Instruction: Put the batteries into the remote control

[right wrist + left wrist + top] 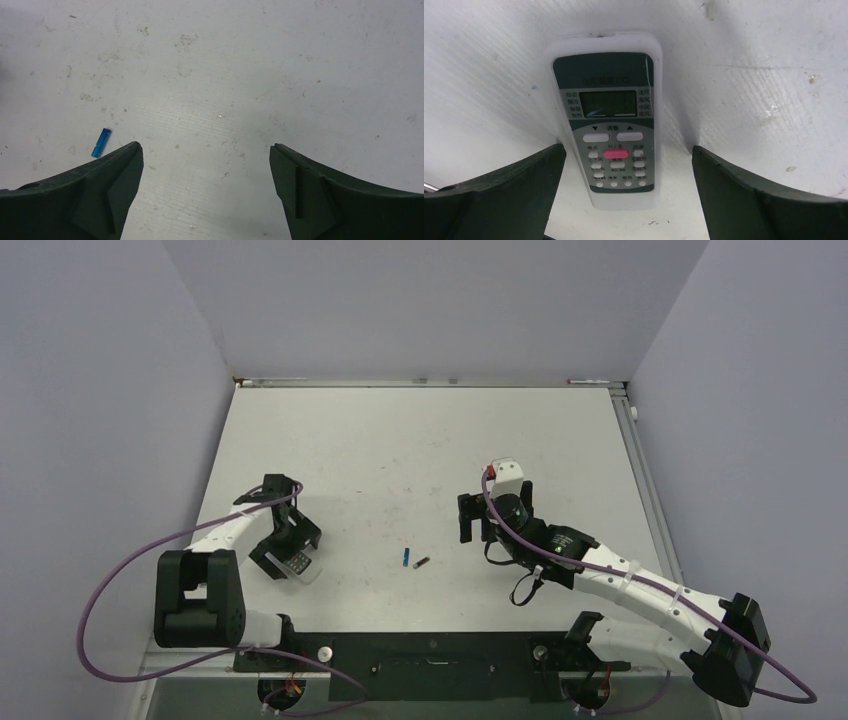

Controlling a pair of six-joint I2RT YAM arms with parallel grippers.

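The white remote control [606, 120] lies face up on the table, its dark screen and pink button showing. My left gripper [629, 150] hangs open right over its button end, one finger on each side, neither touching it. From above, the remote control [298, 562] shows just under the left gripper [287, 552]. Near the table's middle lie the blue battery [406, 558] and the dark battery [421, 563], close together. My right gripper [478, 518] stands open to their right above bare table. In the right wrist view only the blue battery [101, 142] appears, left of the right gripper [205, 147].
Purple cables loop from both arms. The table's far edge meets the wall, with a rail along the right side [640, 480]. A black base bar [430, 650] runs along the near edge.
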